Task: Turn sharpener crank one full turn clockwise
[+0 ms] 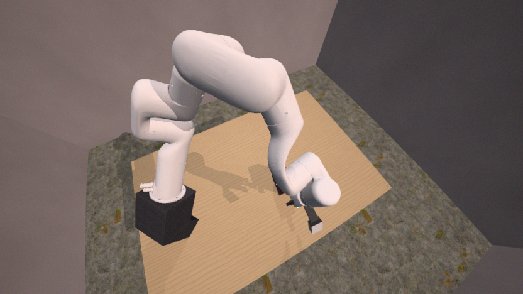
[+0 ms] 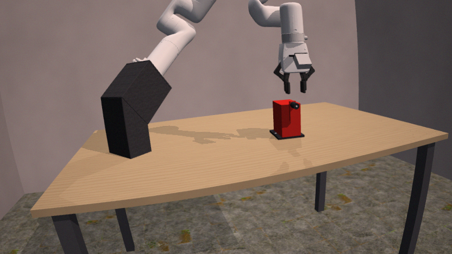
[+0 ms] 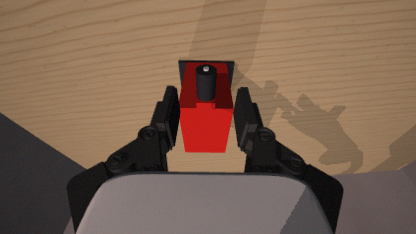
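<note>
The red pencil sharpener (image 2: 286, 120) (image 3: 206, 125) stands on a black base (image 2: 286, 135) on the wooden table (image 2: 202, 158). Its black crank knob (image 2: 295, 105) (image 3: 205, 81) sits at the top of its circle, sticking out of the sharpener's near end, toward the camera, in the exterior view. My gripper (image 2: 295, 91) (image 3: 207, 99) points straight down and hangs a short way above the knob, half open and empty. In the wrist view the fingers frame the red body and the knob lies just beyond the fingertips. In the top view the arm hides nearly all of the sharpener; only a sliver (image 1: 280, 190) of its black base shows.
The arm's black pedestal (image 2: 131, 107) (image 1: 164, 215) stands at the table's left end, well away from the sharpener. The table edge (image 2: 410, 143) runs to the right of the sharpener.
</note>
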`<state>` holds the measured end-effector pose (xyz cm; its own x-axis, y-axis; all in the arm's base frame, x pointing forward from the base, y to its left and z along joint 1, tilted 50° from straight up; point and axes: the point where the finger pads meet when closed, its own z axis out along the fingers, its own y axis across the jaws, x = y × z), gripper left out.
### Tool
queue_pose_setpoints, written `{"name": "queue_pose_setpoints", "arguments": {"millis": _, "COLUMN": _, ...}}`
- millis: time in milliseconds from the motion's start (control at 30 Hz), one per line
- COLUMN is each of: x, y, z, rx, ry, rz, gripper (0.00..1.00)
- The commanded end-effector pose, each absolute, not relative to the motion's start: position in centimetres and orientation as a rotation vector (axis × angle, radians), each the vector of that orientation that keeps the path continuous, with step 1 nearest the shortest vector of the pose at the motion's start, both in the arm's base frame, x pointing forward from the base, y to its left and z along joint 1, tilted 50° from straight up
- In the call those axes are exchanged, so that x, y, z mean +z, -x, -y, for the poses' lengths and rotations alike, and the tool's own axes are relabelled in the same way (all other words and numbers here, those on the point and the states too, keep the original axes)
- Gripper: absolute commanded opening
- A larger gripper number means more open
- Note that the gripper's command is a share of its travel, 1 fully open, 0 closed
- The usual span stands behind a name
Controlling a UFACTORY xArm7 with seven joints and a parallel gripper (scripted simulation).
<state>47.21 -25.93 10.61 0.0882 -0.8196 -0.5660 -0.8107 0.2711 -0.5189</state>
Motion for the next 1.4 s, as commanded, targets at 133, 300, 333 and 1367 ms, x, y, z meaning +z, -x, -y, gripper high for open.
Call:
{"name": "queue_pose_setpoints", "arguments": {"millis": 133, "x": 9.9, "y": -47.9, "z": 25.6, "rx": -0.018, "ry": 1.509, "rz": -1.692, "gripper": 0.54}}
{"name": "queue_pose_setpoints", "arguments": {"millis": 300, "x": 9.6, "y": -48.2, "z": 25.4, "rx": -0.018, "ry": 1.509, "rz": -1.692, "gripper": 0.54}}
{"name": "queue_pose_setpoints", "arguments": {"millis": 333, "x": 9.6, "y": -48.2, "z": 25.3, "rx": -0.018, "ry": 1.509, "rz": -1.692, "gripper": 0.54}}
{"name": "queue_pose_setpoints", "arguments": {"millis": 1367, "x": 9.0, "y": -48.7, "z": 24.9, "rx": -0.018, "ry": 1.509, "rz": -1.692, "gripper": 0.54}}
